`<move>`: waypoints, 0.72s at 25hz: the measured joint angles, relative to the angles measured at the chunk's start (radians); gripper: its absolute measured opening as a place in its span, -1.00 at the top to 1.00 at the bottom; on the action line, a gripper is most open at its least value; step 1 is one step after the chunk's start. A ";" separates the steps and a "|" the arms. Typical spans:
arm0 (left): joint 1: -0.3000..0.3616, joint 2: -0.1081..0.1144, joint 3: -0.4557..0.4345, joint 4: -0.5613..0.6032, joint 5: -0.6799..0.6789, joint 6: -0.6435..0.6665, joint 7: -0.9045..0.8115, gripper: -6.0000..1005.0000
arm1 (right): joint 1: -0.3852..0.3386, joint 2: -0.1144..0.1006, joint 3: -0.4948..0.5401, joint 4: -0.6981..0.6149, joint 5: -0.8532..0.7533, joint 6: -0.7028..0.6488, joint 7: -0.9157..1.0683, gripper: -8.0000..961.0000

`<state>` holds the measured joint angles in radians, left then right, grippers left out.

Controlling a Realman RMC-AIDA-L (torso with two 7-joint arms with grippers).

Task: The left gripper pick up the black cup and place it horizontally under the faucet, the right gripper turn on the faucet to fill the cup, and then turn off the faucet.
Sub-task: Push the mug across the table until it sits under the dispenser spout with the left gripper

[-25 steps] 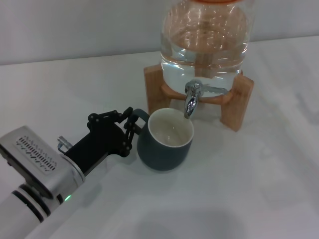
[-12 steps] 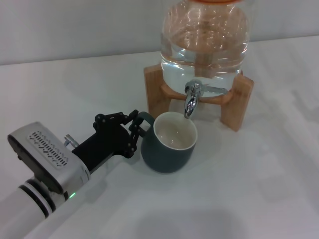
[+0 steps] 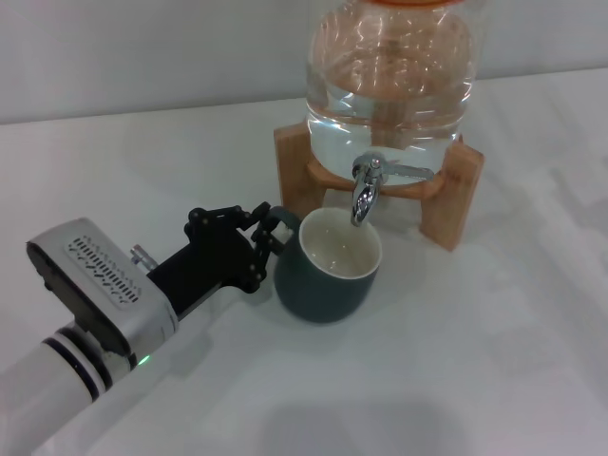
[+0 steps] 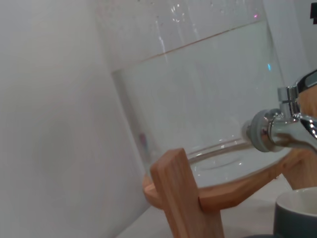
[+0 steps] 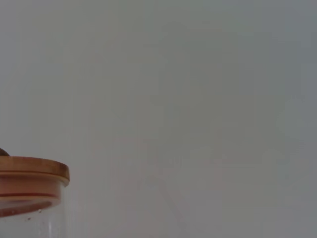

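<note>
The dark teal cup (image 3: 328,275) stands upright on the white table, its cream inside showing, right below the spout of the chrome faucet (image 3: 366,190). My left gripper (image 3: 269,233) is shut on the cup's handle at the cup's left side. The faucet sits on a clear water jar (image 3: 389,76) in a wooden stand (image 3: 446,204); no water runs from the spout. In the left wrist view the faucet (image 4: 282,129) and the cup's rim (image 4: 297,208) show close by. My right gripper is not in view.
The jar and its wooden stand block the space behind the cup. The right wrist view shows only the jar's wooden lid (image 5: 29,173) and a plain wall.
My left gripper has pushed the cup to the right and slightly forward, further under the spout.
</note>
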<state>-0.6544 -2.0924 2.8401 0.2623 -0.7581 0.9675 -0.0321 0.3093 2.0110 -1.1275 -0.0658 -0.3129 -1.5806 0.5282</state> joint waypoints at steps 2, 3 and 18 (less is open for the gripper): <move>-0.008 0.000 0.000 0.002 0.008 -0.002 -0.001 0.78 | 0.001 0.000 0.000 0.000 0.000 0.001 0.001 -0.81; -0.011 0.000 0.000 0.003 0.014 -0.005 -0.001 0.78 | 0.001 0.000 0.000 0.000 0.000 0.001 0.001 -0.81; -0.026 -0.003 0.000 0.006 0.020 -0.051 0.002 0.80 | 0.005 0.000 -0.002 0.000 0.000 0.001 0.001 -0.81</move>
<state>-0.6802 -2.0954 2.8401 0.2686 -0.7382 0.9161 -0.0300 0.3144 2.0110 -1.1290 -0.0660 -0.3130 -1.5798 0.5293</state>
